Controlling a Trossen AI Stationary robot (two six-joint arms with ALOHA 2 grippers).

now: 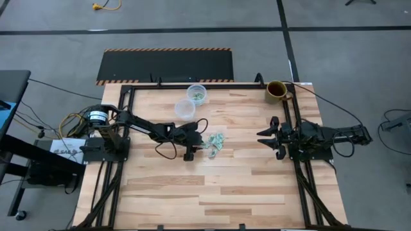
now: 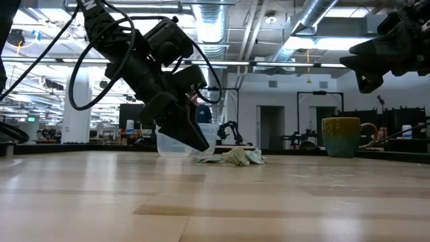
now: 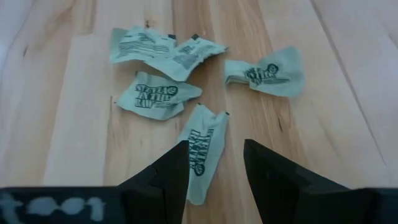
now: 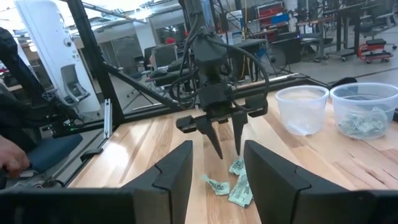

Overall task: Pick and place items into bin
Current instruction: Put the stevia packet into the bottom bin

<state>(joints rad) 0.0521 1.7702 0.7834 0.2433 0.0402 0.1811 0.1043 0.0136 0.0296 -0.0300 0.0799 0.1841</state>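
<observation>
wooden table (image 1: 244, 186), green mug (image 1: 276, 90), clear cups (image 1: 185, 110)

**Even indoor light, soft shadows**

Ceiling lamps (image 2: 306, 42) glare brightly in the low view, leaving the left arm (image 2: 144, 64) a dark silhouette. The table (image 1: 244, 186) is evenly lit from above. Near wrappers (image 3: 202, 146) look sharp; the wood close to the low camera blurs.

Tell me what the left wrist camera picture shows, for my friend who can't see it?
The left hand hangs open just above a wooden table, its two dark fingers on either side of one pale green-and-white wrapped piece. Four more wrapped pieces lie scattered on the wood beyond it.
</observation>
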